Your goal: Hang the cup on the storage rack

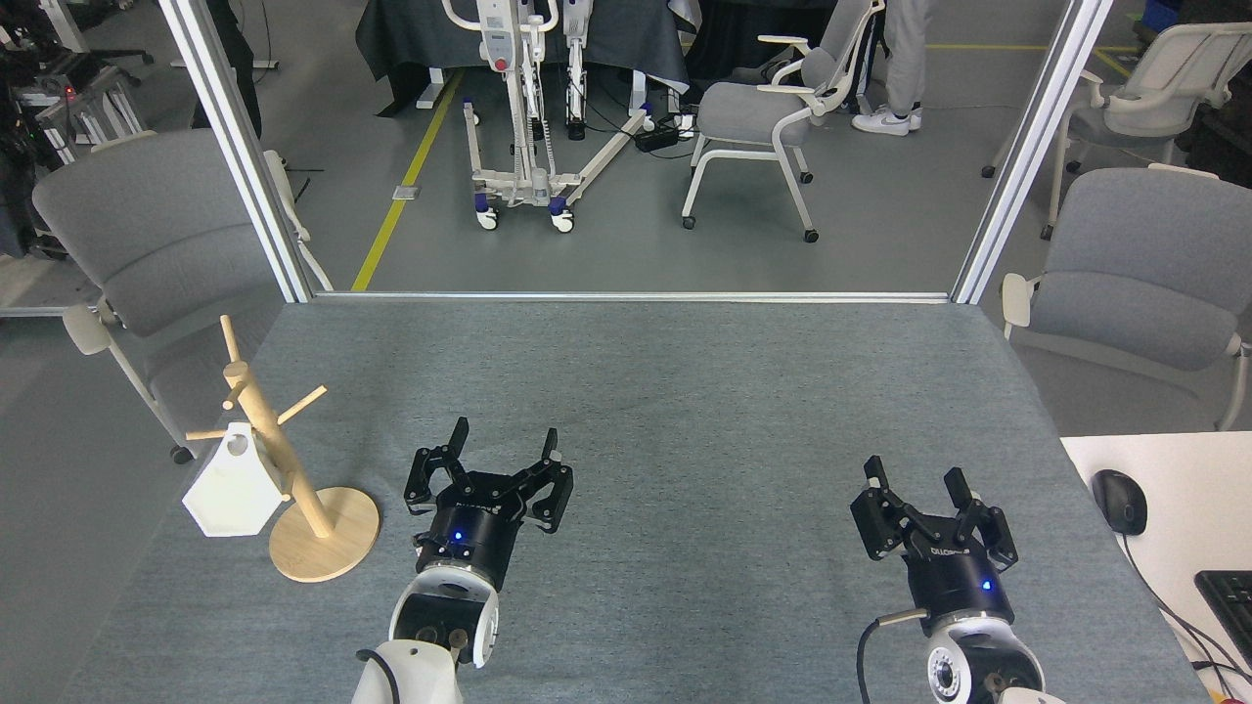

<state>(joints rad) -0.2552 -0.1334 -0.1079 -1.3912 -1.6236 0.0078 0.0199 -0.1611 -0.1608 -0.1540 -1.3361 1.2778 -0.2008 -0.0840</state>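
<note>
A grey tabletop (685, 391) faced chairs. By its left edge the cup (233, 486) hung on the rack (284, 469), rim pointing down-left. Both the left gripper (504, 445) and the right gripper (915, 479) were released, empty.

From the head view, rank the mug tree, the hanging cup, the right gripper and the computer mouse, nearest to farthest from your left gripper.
Measured from the left gripper:
1. Mug tree, just to its left.
2. Cup, hung on the tree's far side, further left.
3. Right gripper, across the table.
4. Mouse, on the white desk far right.

cup (233, 486) handle hidden, keyboard (1230, 596) cut off
</note>
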